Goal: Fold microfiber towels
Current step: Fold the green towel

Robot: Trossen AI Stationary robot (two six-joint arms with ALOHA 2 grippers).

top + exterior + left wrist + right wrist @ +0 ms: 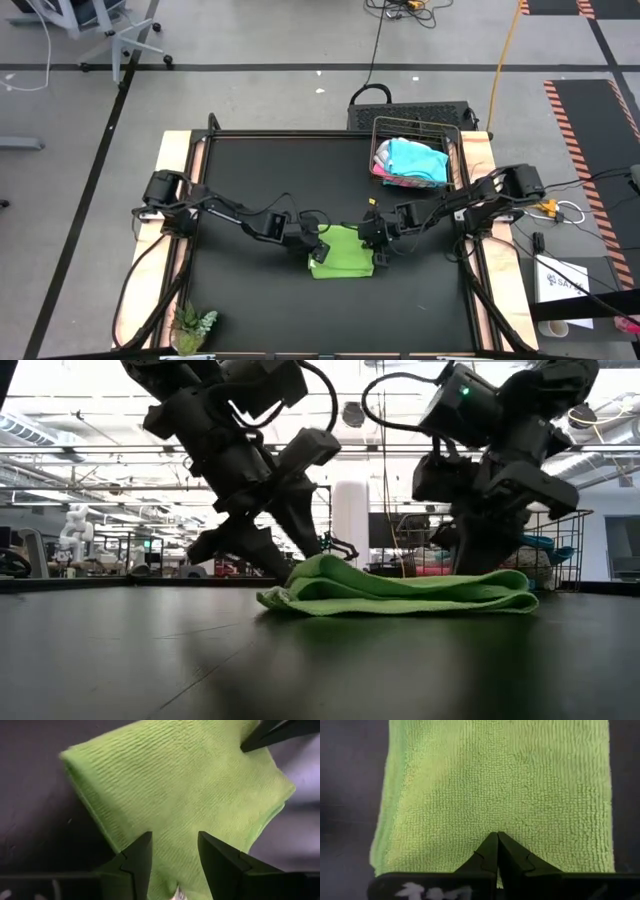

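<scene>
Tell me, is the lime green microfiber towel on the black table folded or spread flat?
Folded. In the low view the lime green microfiber towel shows stacked layers with a rounded fold at its right end; from above it is a compact rectangle.

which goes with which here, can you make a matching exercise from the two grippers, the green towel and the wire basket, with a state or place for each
1. left gripper
2. right gripper
3. green towel
4. wire basket

A. holds blue and pink towels
B. fingers shut, over the towel's edge
C. fingers open, over the towel
D. folded, mid-table between the arms

Pairs: 1-C, 2-B, 3-D, 4-A
</scene>
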